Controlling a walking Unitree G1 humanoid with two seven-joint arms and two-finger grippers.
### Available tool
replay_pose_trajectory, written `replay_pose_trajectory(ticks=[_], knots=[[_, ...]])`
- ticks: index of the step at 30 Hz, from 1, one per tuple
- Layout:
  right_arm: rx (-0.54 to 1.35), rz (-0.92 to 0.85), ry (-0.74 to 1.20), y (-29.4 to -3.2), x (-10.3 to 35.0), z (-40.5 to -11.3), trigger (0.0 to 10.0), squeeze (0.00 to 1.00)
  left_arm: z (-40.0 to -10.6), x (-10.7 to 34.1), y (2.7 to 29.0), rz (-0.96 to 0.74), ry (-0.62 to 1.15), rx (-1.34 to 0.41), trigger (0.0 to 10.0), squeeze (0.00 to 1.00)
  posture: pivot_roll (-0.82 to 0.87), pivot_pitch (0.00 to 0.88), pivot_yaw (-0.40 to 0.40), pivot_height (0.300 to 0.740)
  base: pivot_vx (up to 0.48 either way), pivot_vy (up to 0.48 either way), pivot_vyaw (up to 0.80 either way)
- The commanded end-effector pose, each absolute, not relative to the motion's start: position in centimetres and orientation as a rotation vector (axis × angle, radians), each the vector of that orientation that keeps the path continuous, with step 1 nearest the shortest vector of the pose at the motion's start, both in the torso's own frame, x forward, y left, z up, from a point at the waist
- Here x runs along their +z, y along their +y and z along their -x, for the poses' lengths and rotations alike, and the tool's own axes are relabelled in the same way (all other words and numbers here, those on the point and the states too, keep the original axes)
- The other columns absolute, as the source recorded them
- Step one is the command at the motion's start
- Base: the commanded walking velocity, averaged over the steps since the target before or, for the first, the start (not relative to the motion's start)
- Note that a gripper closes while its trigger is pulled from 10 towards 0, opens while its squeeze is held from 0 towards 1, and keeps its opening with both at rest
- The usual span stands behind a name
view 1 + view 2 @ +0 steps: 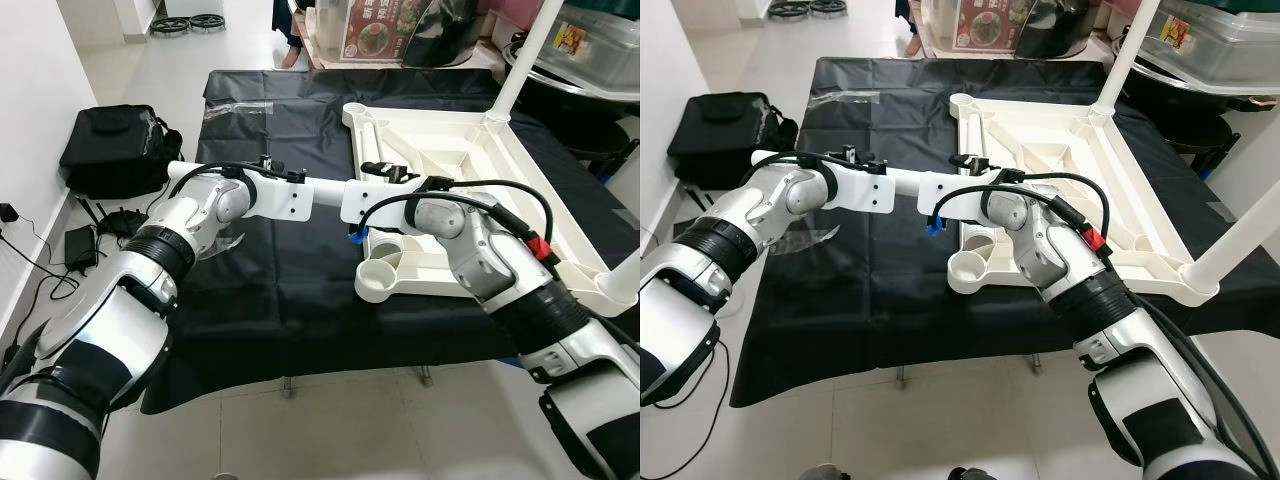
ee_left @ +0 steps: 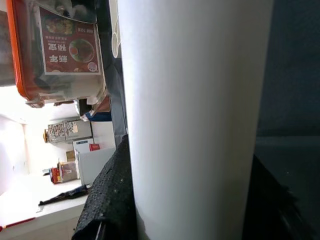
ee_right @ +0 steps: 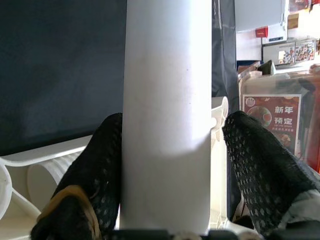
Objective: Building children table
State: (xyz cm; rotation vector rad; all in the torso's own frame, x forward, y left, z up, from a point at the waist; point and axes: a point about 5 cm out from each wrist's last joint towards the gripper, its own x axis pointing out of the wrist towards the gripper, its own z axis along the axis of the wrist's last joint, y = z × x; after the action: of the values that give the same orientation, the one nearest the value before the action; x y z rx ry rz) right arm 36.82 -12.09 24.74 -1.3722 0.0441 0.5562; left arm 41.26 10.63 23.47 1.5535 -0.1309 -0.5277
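Observation:
The white children's table [image 1: 530,190] lies upside down on a black cloth [image 1: 270,290]. Two white legs stand in its sockets, one at the back [image 1: 520,70] and one at the right front [image 1: 625,280]. The round corner socket [image 1: 375,280] nearest me holds nothing. My two arms meet over the cloth just left of the table. A loose white table leg [image 3: 167,100] runs between the black fingers [image 3: 102,165] of my right gripper [image 3: 167,150]. That leg [image 2: 195,100] also fills the grip of my left gripper [image 2: 190,200].
A black bag [image 1: 115,150] sits on the floor to the left, with cables and a power adapter [image 1: 80,240] beside it. Storage boxes and tubs [image 1: 600,50] crowd the back right. A sheet of clear plastic wrap [image 1: 225,105] lies on the cloth's far left.

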Motion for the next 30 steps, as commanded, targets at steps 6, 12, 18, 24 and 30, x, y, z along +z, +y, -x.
replay_pose_trajectory(ticks=[6, 12, 18, 24, 30], knots=[[0.520, 1.448, 0.100, -12.3, 24.2, -37.5, 10.0, 0.00, -41.4, 24.6, 10.0, -1.600, -0.175, -0.523, 10.0, 0.00, 0.09, 0.102, -0.067, 0.740, 0.000, 0.000, 0.00], [0.518, 1.473, 0.135, -12.6, 23.9, -37.6, 10.0, 0.00, -41.4, 24.6, 10.0, -1.623, -0.171, -0.522, 10.0, 0.00, 0.08, 0.100, -0.066, 0.740, 0.000, 0.000, 0.00], [0.524, 1.467, 0.158, -12.6, 23.8, -37.5, 10.0, 0.00, -41.5, 24.5, 10.0, -1.631, -0.173, -0.520, 10.0, 0.00, 0.08, 0.097, -0.062, 0.740, 0.000, 0.000, 0.00], [0.520, 1.432, 0.145, -11.6, 24.1, -37.8, 10.0, 0.00, -41.4, 24.3, 9.2, -1.625, -0.183, -0.536, 10.0, 0.00, 0.07, 0.088, -0.064, 0.740, 0.000, 0.000, 0.00], [0.527, 1.389, 0.141, -10.1, 24.1, -38.0, 10.0, 0.00, -41.2, 24.4, 7.8, -1.605, -0.220, -0.558, 10.0, 0.00, 0.08, 0.085, -0.069, 0.740, 0.000, 0.000, 0.00]])
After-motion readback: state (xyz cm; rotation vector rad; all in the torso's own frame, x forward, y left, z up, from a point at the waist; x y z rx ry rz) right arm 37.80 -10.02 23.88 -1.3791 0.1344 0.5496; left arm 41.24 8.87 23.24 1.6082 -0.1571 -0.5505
